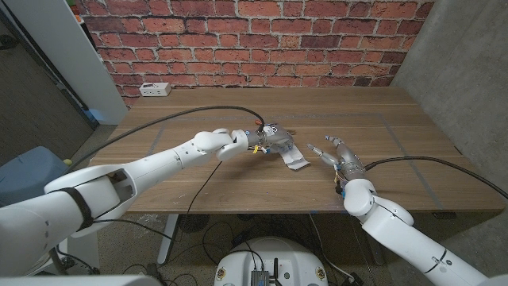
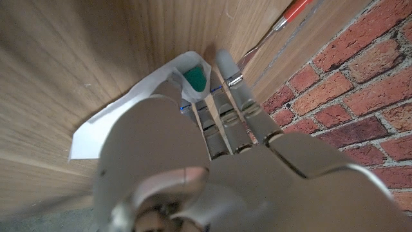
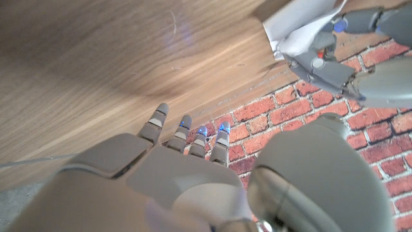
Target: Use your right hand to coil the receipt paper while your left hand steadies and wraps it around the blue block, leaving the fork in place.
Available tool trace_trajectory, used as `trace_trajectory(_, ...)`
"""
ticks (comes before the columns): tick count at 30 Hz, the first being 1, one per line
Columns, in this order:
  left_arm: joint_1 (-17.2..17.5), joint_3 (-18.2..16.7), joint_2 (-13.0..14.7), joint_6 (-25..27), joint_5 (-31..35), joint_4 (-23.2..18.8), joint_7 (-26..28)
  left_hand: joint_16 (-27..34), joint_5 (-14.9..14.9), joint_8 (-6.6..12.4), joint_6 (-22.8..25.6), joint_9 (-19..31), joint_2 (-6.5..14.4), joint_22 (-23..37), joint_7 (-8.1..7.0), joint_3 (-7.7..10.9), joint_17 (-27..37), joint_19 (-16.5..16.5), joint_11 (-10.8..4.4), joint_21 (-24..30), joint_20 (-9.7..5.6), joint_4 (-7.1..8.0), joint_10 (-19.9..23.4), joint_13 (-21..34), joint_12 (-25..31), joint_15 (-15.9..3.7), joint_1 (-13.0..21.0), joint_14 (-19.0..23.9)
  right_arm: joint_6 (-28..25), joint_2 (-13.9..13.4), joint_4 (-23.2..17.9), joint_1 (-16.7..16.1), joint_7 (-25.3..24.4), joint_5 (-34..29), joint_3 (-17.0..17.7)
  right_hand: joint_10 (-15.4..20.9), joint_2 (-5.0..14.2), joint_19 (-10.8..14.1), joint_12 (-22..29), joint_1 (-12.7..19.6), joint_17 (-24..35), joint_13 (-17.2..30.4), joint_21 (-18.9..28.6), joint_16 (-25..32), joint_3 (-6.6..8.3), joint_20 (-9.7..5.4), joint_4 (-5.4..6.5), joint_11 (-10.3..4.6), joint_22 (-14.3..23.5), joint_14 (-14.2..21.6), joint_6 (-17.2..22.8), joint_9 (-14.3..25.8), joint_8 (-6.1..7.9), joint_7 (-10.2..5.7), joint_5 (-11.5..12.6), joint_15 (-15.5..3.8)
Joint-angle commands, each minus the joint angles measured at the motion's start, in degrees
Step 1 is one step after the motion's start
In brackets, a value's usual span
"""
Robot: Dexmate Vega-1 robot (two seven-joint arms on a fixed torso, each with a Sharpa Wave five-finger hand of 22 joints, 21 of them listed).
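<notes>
Left hand [image 1: 270, 141] is sitting near the middle of the brown wooden table [image 1: 198, 103], fingers [image 2: 222, 113] closing around the white receipt paper strip [image 1: 292, 159]. In the left wrist view the paper [image 2: 122, 109] is curling round a small blue-green block [image 2: 195, 78], and the hand [image 2: 212, 161] is holding both against the tabletop. One loose end of the paper is trailing out toward the right hand, lying flat on the wood.

Right hand [image 1: 337, 156] is hovering just beside that loose end, fingers spread apart and holding nothing; its fingertips [image 3: 183, 125] are pointing across the table in the right wrist view, with the left hand [image 3: 341, 58] and paper [image 3: 299, 26] visible beyond them.

Orange-handled metal fork [image 2: 270, 32] is lying on the table just past the left hand's fingers, apart from the block.

A white power strip [image 1: 154, 90] is sitting at the table's far left edge by the red brick wall [image 1: 254, 40].
</notes>
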Motion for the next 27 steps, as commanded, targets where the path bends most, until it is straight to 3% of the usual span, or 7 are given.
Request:
trace_trajectory(1,2.08,-1.88,1.95,4.13,2.20,-5.74,-3.05,-0.67,0.73,-0.02,-8.69,-1.22,-1.37,0.25,-2.28,-1.67,-0.80,-4.45,0.30,-3.54,4.31,1.78,-4.02,-0.51,-1.77,-5.11,-5.28,-4.06,8.92,-0.19,0.95,-2.44,-5.27,2.97,2.34,0.43,0.35,0.28,0.45,-0.35,0.10,0.00,0.51,0.30,-0.27,0.13,0.37,-0.25,-0.02,0.75,-0.18,0.08,0.13,0.19,0.39,0.05)
trace_trajectory(5,3.65,-3.02,2.57,6.00,3.22,-6.71,0.27,-1.70,1.51,0.24,-14.37,-2.08,-1.01,0.36,-2.88,-2.31,-1.83,-9.85,-0.20,-7.42,7.35,2.31,-10.15,-1.25,-2.83,-2.62,-7.34,-10.22,9.85,-0.34,1.18,-2.40,-5.77,3.21,2.31,0.52,0.45,0.36,0.47,-0.25,0.00,-0.02,0.54,0.34,-0.33,0.11,0.34,-0.31,-0.03,0.91,-0.23,0.06,0.10,0.22,0.45,-0.07)
trace_trajectory(6,4.01,-3.35,2.65,6.28,3.22,-6.73,1.34,-1.57,1.74,0.42,-15.66,-2.25,-0.63,0.39,-3.71,-2.48,-2.13,-11.81,-0.46,-8.82,7.77,2.65,-12.31,-1.62,-2.94,-2.15,-8.23,-11.54,10.22,-0.35,1.29,-2.41,-5.90,3.28,2.33,0.54,0.47,0.40,0.47,-0.23,-0.02,-0.02,0.56,0.36,-0.34,0.16,0.33,-0.29,-0.03,0.97,-0.20,0.06,0.11,0.25,0.47,-0.04)
trace_trajectory(8,4.73,-3.98,2.84,7.35,3.42,-7.25,2.47,-1.75,1.95,0.37,-17.20,-2.37,-0.45,0.41,-3.75,-2.63,-2.51,-13.61,-1.46,-10.14,8.10,2.79,-14.13,-2.03,-2.94,-1.31,-8.83,-13.37,10.56,-0.42,1.40,-2.38,-6.11,3.33,2.30,0.76,0.53,0.43,0.54,-0.17,-0.07,-0.03,0.57,0.37,-0.36,0.18,0.31,-0.24,-0.04,1.02,-0.20,0.06,0.11,0.32,0.50,-0.05)
trace_trajectory(11,5.55,-4.99,3.17,7.98,2.80,-7.79,3.91,-1.79,2.13,0.54,-18.46,-2.45,0.07,0.44,-3.63,-2.87,-2.91,-15.84,-1.66,-11.77,8.30,3.33,-15.60,-2.55,-2.72,-0.43,-10.08,-15.38,11.60,-0.47,1.67,-2.44,-6.43,3.44,2.31,0.79,0.61,0.47,0.54,-0.10,-0.12,-0.04,0.59,0.37,-0.37,0.14,0.28,-0.12,-0.04,1.05,-0.18,0.05,0.12,0.33,0.54,-0.07)
trace_trajectory(15,7.42,-7.02,3.68,9.31,0.71,-8.98,5.73,-1.75,2.24,0.77,-18.37,-2.47,0.72,0.45,-3.48,-2.75,-3.02,-16.61,-1.69,-12.38,8.42,3.58,-15.30,-2.77,-2.35,-0.10,-10.45,-16.21,14.22,-0.20,2.41,-2.66,-7.11,3.64,2.48,1.11,0.78,0.74,0.63,0.00,-0.22,-0.06,0.70,0.45,-0.40,0.09,0.26,-0.12,-0.05,1.31,-0.06,0.04,0.15,0.43,0.62,-0.22)
trace_trajectory(27,12.10,-12.33,3.83,11.92,-6.82,-10.48,10.39,-0.98,1.72,1.42,-17.44,-2.44,5.66,0.54,-3.02,-1.52,-3.29,-17.34,-1.03,-13.75,8.96,5.52,-13.48,-3.55,-1.17,0.22,-12.78,-16.99,20.44,1.22,4.74,-2.63,-8.96,3.43,2.83,2.58,2.05,2.00,1.04,-0.01,-0.47,-0.14,1.14,0.78,-0.34,-0.30,0.48,0.27,-0.09,2.16,1.46,-0.01,0.62,1.02,0.99,-0.14)
